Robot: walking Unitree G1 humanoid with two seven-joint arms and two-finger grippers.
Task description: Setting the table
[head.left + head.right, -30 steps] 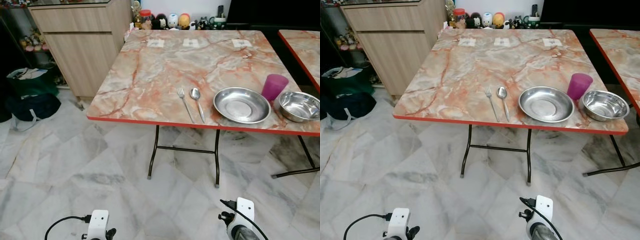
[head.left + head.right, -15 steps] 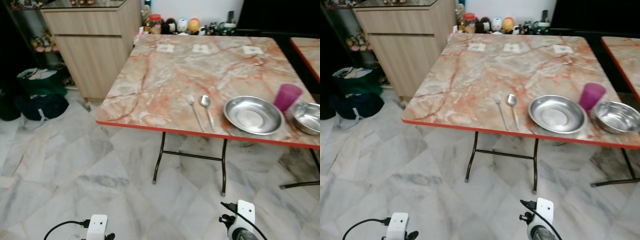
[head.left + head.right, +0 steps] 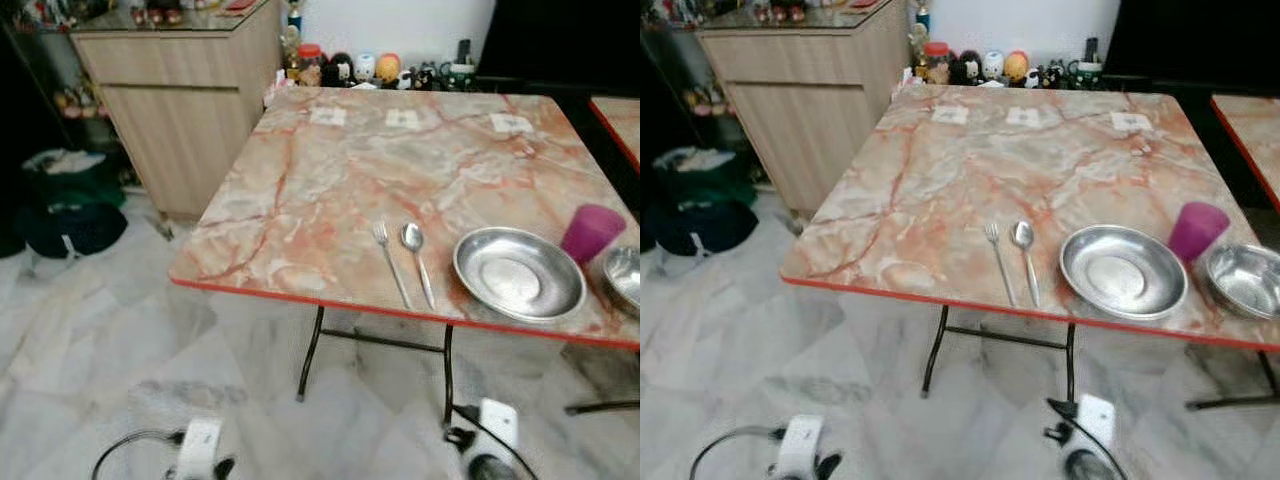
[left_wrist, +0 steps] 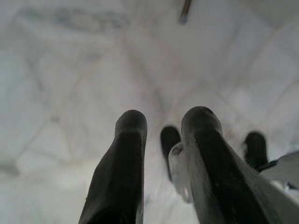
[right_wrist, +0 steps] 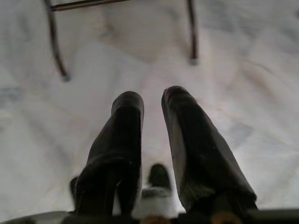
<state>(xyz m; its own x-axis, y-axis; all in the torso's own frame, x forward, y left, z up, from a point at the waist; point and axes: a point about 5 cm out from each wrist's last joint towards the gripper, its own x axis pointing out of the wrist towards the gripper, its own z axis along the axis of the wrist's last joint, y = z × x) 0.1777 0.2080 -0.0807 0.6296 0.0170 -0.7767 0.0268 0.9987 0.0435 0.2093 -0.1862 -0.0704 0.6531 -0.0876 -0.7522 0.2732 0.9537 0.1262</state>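
From the head camera's left eye I am looking down at a marble-patterned table with a red edge. One place seems largely laid along its near side: a fork and a spoon are lying side by side, just apart, with a steel plate just beside the spoon on my right. A purple cup is standing behind the plate's far rim, and a steel bowl is sitting at the picture's edge. I judge that setting nearly finished; the rest of the top is bare apart from three small white cards near the far edge, so any further places are not yet laid.

Through the right eye I am seeing the same scene. A wooden cabinet is standing beside the table on my left, small figurines and jars are lined up against the wall, dark bags are lying on the pale marble floor, and a second table's corner is showing on the right.

In the left wrist view the left gripper is hanging over the floor, fingers spread a little, gripping nothing.

In the right wrist view the right gripper is pointing at the floor near the table's legs, fingers slightly apart and empty.
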